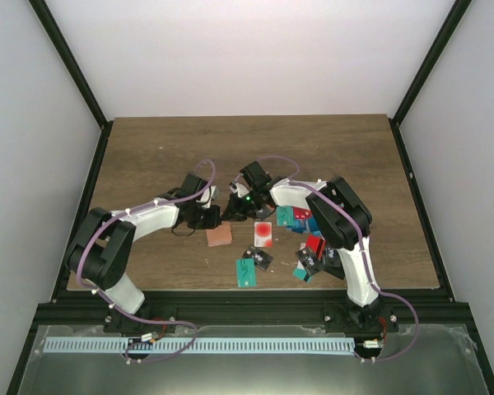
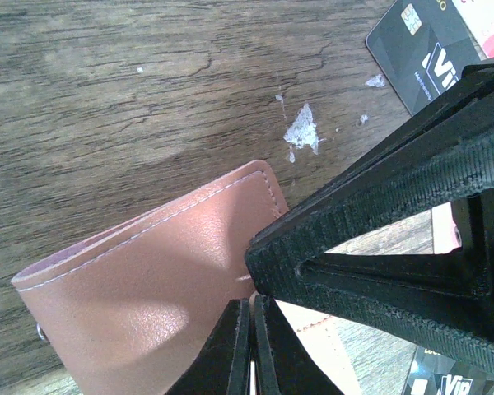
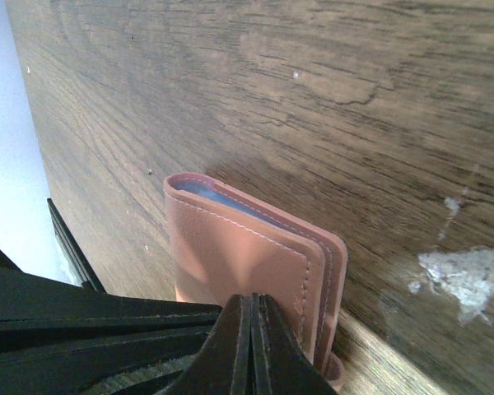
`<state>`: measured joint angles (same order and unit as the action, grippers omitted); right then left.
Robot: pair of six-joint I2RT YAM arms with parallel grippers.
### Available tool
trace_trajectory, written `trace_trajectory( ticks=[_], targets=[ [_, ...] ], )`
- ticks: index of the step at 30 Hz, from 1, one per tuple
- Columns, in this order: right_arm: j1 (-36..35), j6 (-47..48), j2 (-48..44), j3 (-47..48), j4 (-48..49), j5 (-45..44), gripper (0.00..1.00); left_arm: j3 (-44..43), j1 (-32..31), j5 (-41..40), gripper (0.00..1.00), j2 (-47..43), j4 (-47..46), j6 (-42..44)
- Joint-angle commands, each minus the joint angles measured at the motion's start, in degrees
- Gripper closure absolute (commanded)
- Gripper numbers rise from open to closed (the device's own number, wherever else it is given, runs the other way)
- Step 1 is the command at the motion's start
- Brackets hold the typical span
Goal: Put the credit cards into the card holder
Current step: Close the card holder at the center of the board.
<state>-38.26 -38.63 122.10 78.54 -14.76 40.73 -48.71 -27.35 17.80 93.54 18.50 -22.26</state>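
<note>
Wallet (image 3: pixel 247 255) is sitting folded on the table (image 3: pixel 313 99); left gripper (image 2: pixel 252 313) and right gripper (image 3: pixel 252 306) are both pressing closed fingertips against it, cards (image 1: pixel 263 234) lying scattered nearby.

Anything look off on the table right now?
White flaky patches mar the table beside the card holder, like chipped finish or residue. The credit cards lie scattered to its right, some overlapping.
</note>
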Motion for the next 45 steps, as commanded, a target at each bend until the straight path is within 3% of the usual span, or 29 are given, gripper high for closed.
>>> trace_trajectory(
  ticks=[1,33,45],
  targets=[
    [0.31,-0.3,1.21,0.09,-3.2,-2.15,0.99,2.76,-0.03,0.7,0.96,1.53,2.6,0.0],
    [0.31,-0.65,2.48,1.53,-3.2,-2.04,0.99,7.05,-0.22,1.51,0.96,1.3,4.02,0.38],
    [0.32,-1.44,3.29,1.94,-2.62,-1.95,0.99,7.92,-0.88,-0.87,0.96,0.61,8.97,-2.71]
  ],
)
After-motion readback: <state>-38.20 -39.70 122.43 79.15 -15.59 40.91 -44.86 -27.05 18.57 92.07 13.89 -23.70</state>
